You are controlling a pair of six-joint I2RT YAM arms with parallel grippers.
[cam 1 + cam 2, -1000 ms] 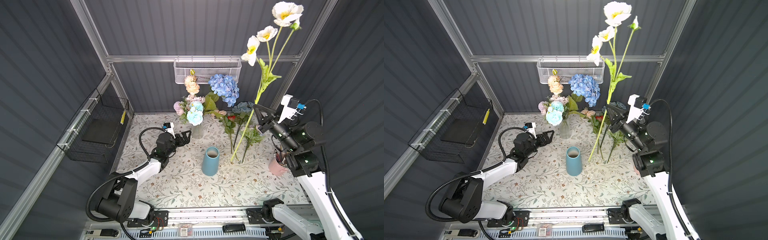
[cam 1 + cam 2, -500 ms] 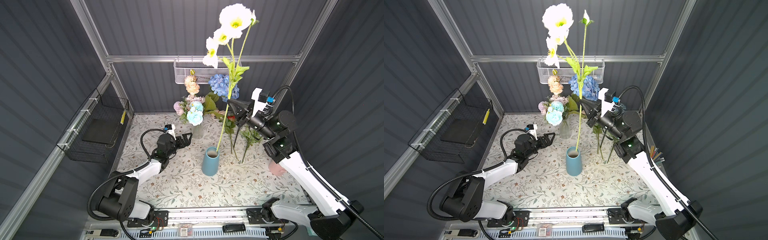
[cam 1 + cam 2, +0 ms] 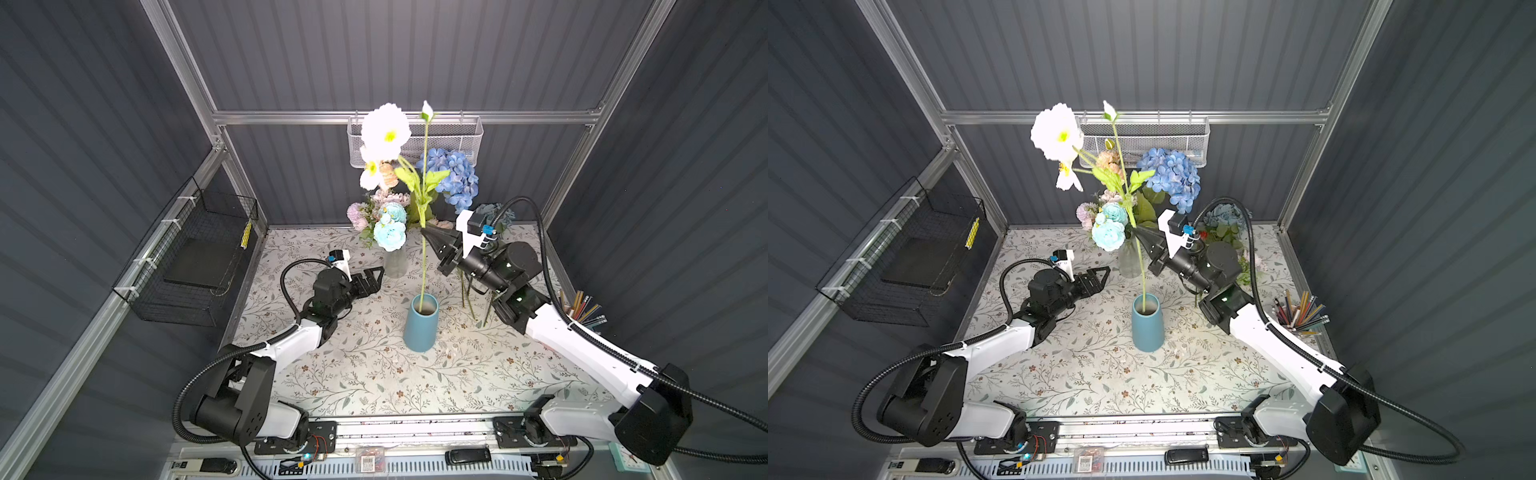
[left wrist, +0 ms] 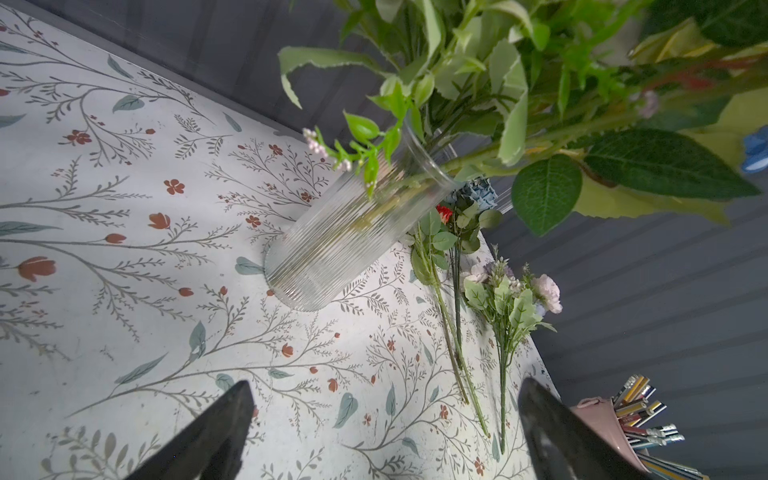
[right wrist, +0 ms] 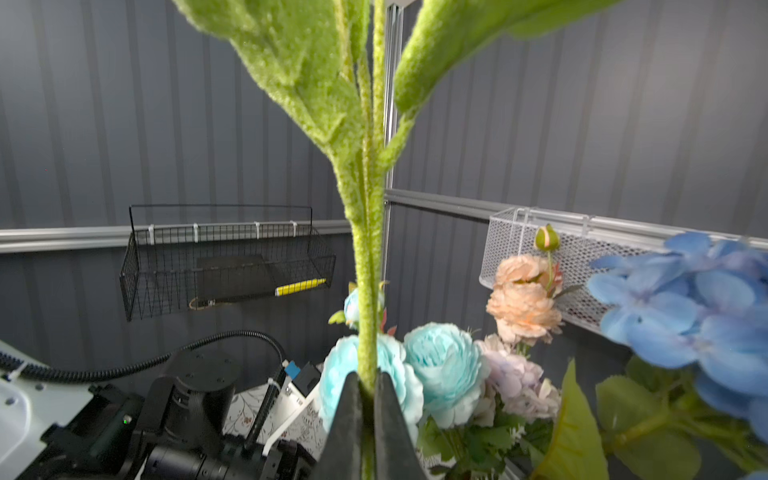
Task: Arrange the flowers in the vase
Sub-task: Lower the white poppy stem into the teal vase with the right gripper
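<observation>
Right gripper (image 3: 425,233): closed on the stem of the tall white flower (image 3: 423,266). The right wrist view shows both jaws pinching the fuzzy green stalk just below where the leaves fork. The hold is on bare stem, about midway along its length, above the blue vase (image 3: 420,328).

Left gripper (image 3: 371,279): jaws wide apart and empty, hovering low over the table (image 3: 374,374), just left of the glass vase (image 3: 395,264).

Position of the flower: upright, leaning slightly. Its foot sits inside the mouth of the blue vase at mid-table. How deep it goes cannot be told. The blooms stand high above the gripper.

Other stock: a bouquet (image 3: 390,232) of pale-blue, lilac, peach and blue heads stands in the glass vase at the far side. Loose bunches (image 4: 511,299) lie flat on the table to the far right, near the pencil cup (image 3: 582,307).

Handling assessment: the flower looks light but top-heavy, on a long, thin stalk likely to bend and sway. The flocked surface should resist slipping. The fabric petals and leaves would crush easily. The present hold, on plain stem below the leaves, is judged right. The loose bunches are best taken on the bare lower stem too.
</observation>
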